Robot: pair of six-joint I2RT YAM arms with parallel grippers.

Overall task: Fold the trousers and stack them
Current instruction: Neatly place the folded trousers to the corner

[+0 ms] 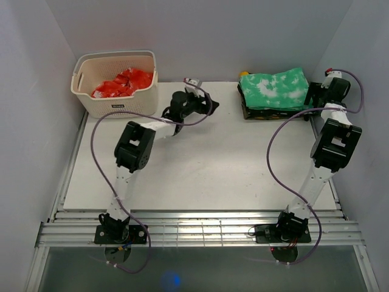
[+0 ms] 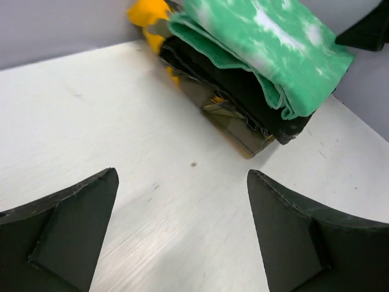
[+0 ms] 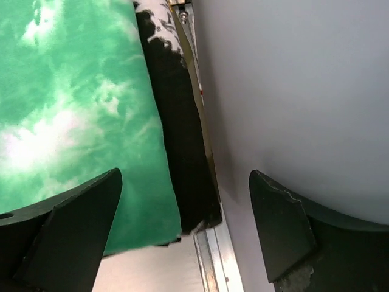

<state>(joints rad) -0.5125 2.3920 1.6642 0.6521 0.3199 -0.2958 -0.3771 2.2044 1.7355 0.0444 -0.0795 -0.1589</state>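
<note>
The trousers (image 1: 275, 89), bright green with white blotches, lie folded on top of a stack of folded clothes at the back right of the table. They also show in the left wrist view (image 2: 267, 42) and the right wrist view (image 3: 67, 109). My left gripper (image 1: 209, 104) is open and empty, low over the bare table (image 2: 182, 182) left of the stack. My right gripper (image 1: 317, 92) is open and empty, at the stack's right edge by the wall (image 3: 185, 201).
Under the trousers lie a black white-speckled garment (image 2: 237, 85), an olive one and a yellow one (image 2: 149, 15). A cream basket (image 1: 115, 85) with red cloth (image 1: 123, 83) stands at the back left. The right wall (image 3: 298, 91) is close to my right gripper.
</note>
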